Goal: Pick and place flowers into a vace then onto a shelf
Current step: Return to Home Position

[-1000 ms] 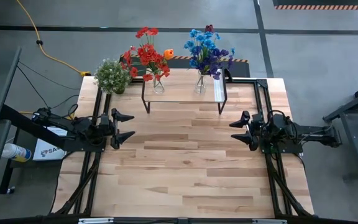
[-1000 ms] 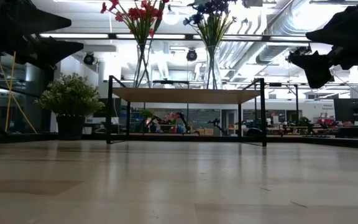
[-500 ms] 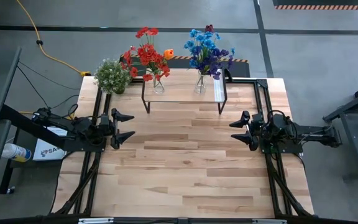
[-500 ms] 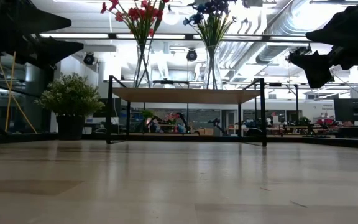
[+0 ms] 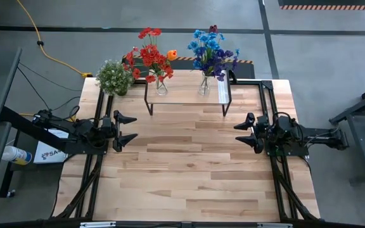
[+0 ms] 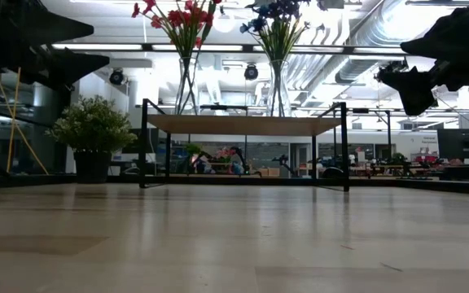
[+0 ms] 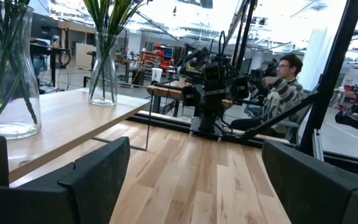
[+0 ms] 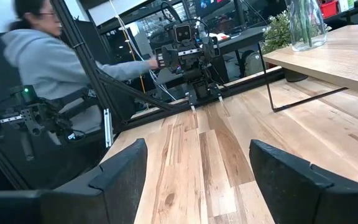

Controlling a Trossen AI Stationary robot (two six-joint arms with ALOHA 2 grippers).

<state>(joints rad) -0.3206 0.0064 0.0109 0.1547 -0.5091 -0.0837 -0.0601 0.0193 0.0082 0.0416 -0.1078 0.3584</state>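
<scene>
Pale wooden tabletop [image 5: 189, 171] fills the high view, with grey floor around it. At its far edge stands the shelf [image 5: 185, 97], and two clear glass vases stand upright on its plank top, apart from each other. The left vase [image 5: 161, 87] holds the red flowers [image 5: 147, 56] with the orange tulip [image 5: 171, 55] at their side; the right vase [image 5: 204, 85] holds the blue and purple flowers [image 5: 209, 49]. A potted plant [image 5: 114, 77] sits on the table just beside the shelf's left end.

Both arms are held well above the table at its side edges, well apart from the shelf and facing each other. The left gripper [image 5: 132, 127] has its fingers [image 7: 98, 180] spread wide, with only bare wood showing between them. The right gripper [image 5: 243, 133] is only partly open and holds nothing; its fingers [image 8: 123, 174] frame an empty stretch of table.

From table height, the stems rise from both vases above the shelf's top. A person in a grey hooded top [image 8: 48, 62] sits beyond the left arm, and another seated person [image 7: 281, 84] shows behind the right arm.
</scene>
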